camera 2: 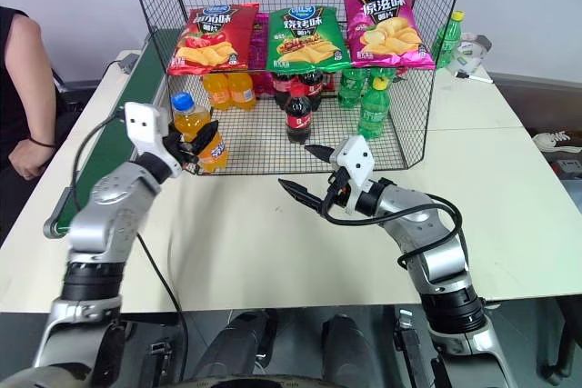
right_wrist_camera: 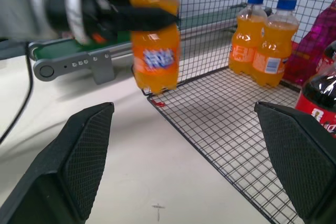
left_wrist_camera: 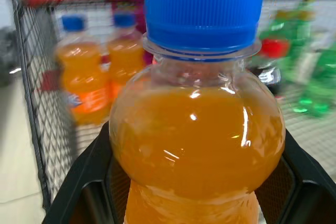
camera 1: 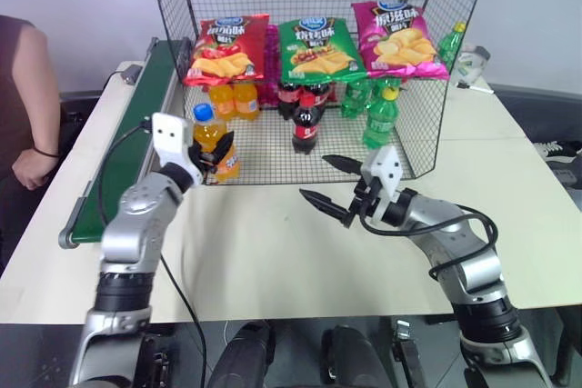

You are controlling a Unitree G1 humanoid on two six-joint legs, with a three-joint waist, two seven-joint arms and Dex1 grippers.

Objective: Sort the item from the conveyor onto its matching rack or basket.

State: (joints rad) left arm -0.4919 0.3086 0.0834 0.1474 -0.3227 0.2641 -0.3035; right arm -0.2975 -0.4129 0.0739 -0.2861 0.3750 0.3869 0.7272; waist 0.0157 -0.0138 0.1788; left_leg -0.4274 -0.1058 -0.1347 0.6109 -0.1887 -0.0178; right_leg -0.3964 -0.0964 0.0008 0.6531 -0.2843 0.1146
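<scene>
**Spotter:** Starting from the left, what are you seeing?

**Operator:** A person is standing at the far left edge of the tabletop, beside the conveyor. I'm not seeing anything riding on the stretch of belt in view. Just inside it, my left hand is clamping tight on the orange soda bottle, fingers pressing either side of the body below the shoulder, blue cap up. The bottle is hanging clear of the tabletop, right at the front left corner of the wire rack.

**Spotter:** So which step is that?

**Operator:** I'm judging it as the carry: pickup done, placing not yet. Two other orange bottles are standing at the back left of the rack floor, under the red chip bag, so that's the matching spot.

**Spotter:** And further right?

**Operator:** Cola bottles in the middle under the green bag, green bottles under the pink bag. My right hand is hovering above the tabletop in front of the rack, jaws wide apart, gripping nothing.

**Spotter:** Next move?

**Operator:** I'm thinking the bottle needs taking in past the corner post, keeping the base above the mesh floor, then setting upright near its two mates without knocking them, and only then letting go.
</scene>
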